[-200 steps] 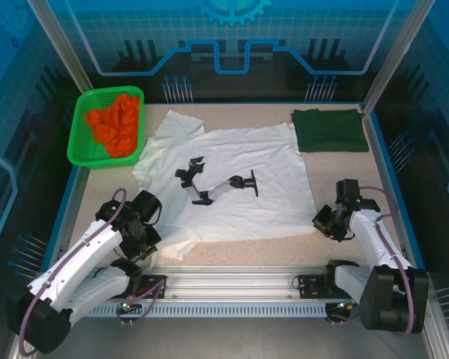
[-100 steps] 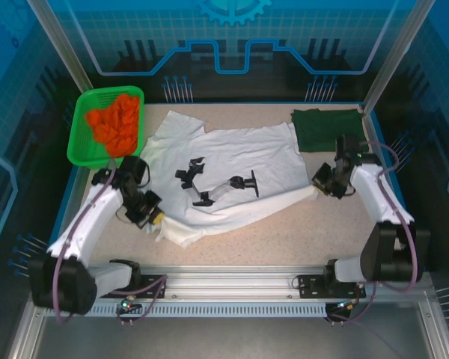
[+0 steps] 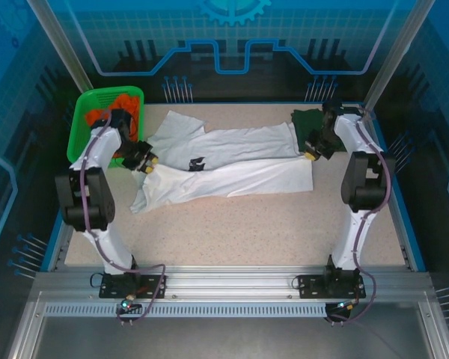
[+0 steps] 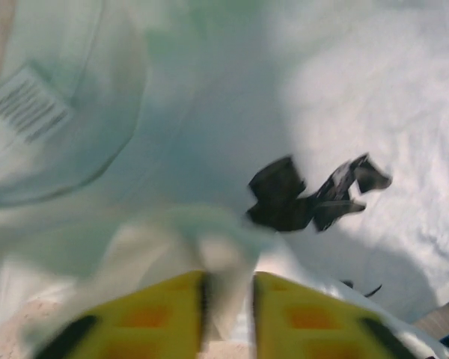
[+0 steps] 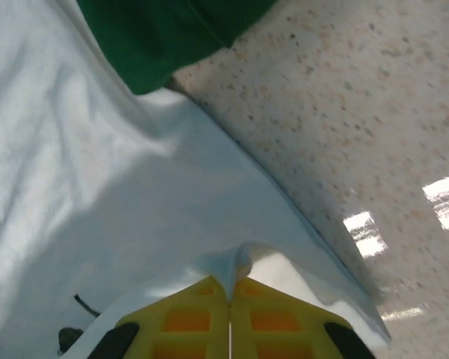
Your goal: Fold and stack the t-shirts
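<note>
Currently the white t-shirt is lying doubled over lengthwise across the middle of the table, w/ a black print peeking out along the folded edge. The left gripper is opening at the shirt's left end; in the wrist view its yellow fingers are apart, w/ white cloth between them. The right gripper is pinching the right end, its fingers pressing together on a thin ridge of fabric. The dark green t-shirt is sitting folded at the far right corner, touching the white one, w/ the right arm covering part of it. The left arm is reaching past the green basket, which is holding orange cloth.
</note>
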